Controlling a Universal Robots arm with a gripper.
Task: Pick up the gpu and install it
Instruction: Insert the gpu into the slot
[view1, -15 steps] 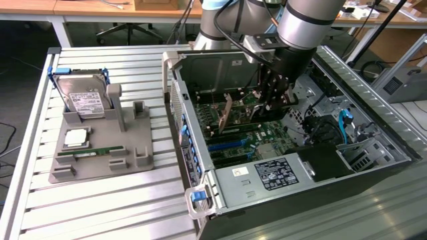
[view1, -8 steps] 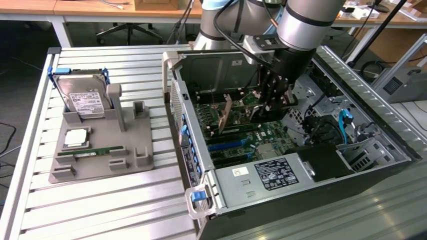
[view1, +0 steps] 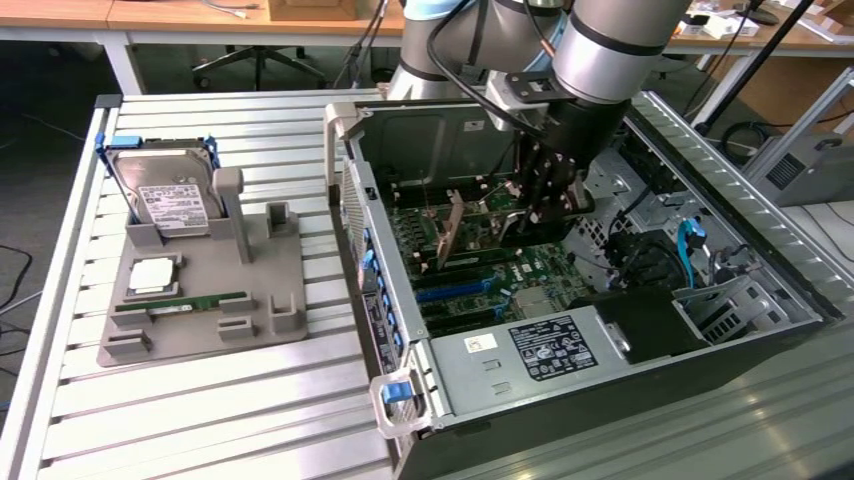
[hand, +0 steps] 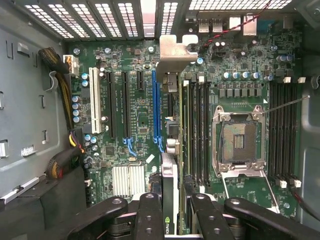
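My gripper (view1: 545, 208) is deep inside the open computer case (view1: 400, 390), shut on the gpu (view1: 454, 232). The card stands on edge above the motherboard (view1: 514, 275). In the wrist view the gpu (hand: 170, 175) appears edge-on between my black fingers (hand: 149, 215). Its silver bracket (hand: 172, 52) points at the case's rear slot openings. It runs right beside the long blue slot (hand: 156, 107). Whether its edge touches a slot I cannot tell.
A grey parts holder (view1: 200, 325) on the slatted table carries a silver hard drive (view1: 167, 195), a processor chip (view1: 151, 275) and a green memory stick (view1: 180, 300). Inside the case are the power supply (view1: 554, 350), an open processor socket (hand: 239, 140), memory slots (hand: 200, 130) and a cable bundle (hand: 62, 100).
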